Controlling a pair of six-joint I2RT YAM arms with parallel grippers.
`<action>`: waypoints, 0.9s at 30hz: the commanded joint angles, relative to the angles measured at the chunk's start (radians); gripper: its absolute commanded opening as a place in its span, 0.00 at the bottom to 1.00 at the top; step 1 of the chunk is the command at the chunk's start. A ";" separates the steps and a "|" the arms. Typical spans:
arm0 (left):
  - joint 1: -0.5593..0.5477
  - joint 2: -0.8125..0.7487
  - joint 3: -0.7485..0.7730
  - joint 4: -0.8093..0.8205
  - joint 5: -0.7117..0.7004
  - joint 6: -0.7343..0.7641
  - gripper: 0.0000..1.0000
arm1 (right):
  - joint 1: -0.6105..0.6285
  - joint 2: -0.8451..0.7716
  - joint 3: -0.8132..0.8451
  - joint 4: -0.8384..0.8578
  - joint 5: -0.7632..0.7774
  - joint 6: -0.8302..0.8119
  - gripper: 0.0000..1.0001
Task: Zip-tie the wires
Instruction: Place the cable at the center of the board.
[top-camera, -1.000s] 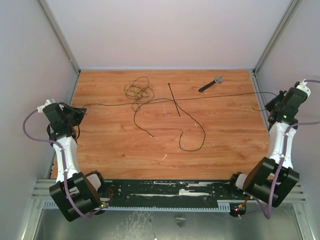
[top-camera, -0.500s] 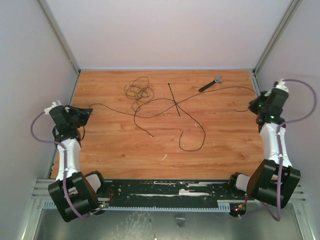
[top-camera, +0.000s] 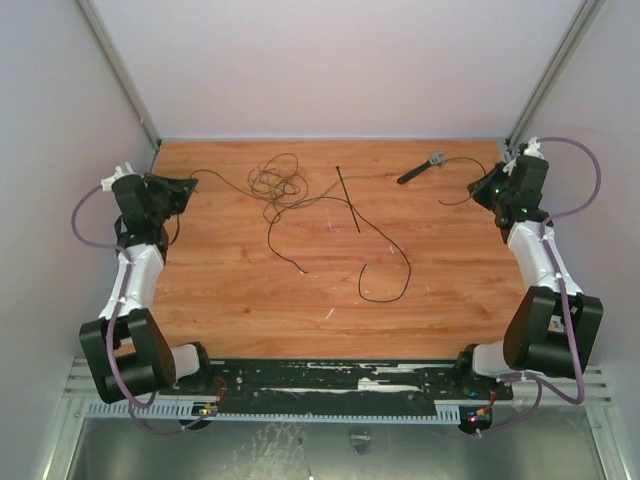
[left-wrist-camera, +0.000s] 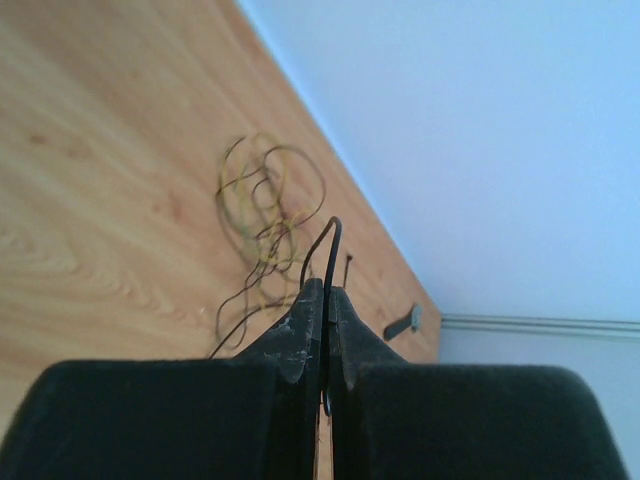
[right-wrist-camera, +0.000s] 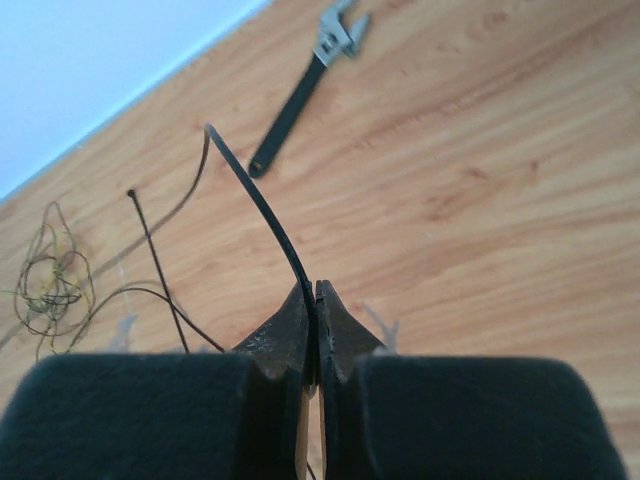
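Left gripper (top-camera: 190, 186) is hovering at ten o'clock over the table (top-camera: 450, 290), jaws pressed tight and pinching one end of the wires (top-camera: 272, 181). Their tangled bundle is lying at eleven o'clock, with loose loops trailing toward the middle. At twelve o'clock the zip tie (top-camera: 348, 200) is lying straight, a strand crossing it. A wrench (top-camera: 422, 168) is sitting at one o'clock. Over at two o'clock, the right gripper (top-camera: 478, 195) is clamping the other wire end.
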 joint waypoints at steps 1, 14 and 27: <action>-0.045 0.041 0.058 0.086 -0.085 -0.024 0.00 | 0.036 0.023 0.037 0.071 0.012 0.041 0.00; -0.288 0.124 -0.283 0.265 -0.251 -0.096 0.00 | 0.170 0.105 -0.182 0.116 0.067 0.017 0.00; -0.363 0.006 -0.407 0.232 -0.410 -0.133 0.00 | 0.240 0.072 -0.257 0.045 0.086 -0.039 0.00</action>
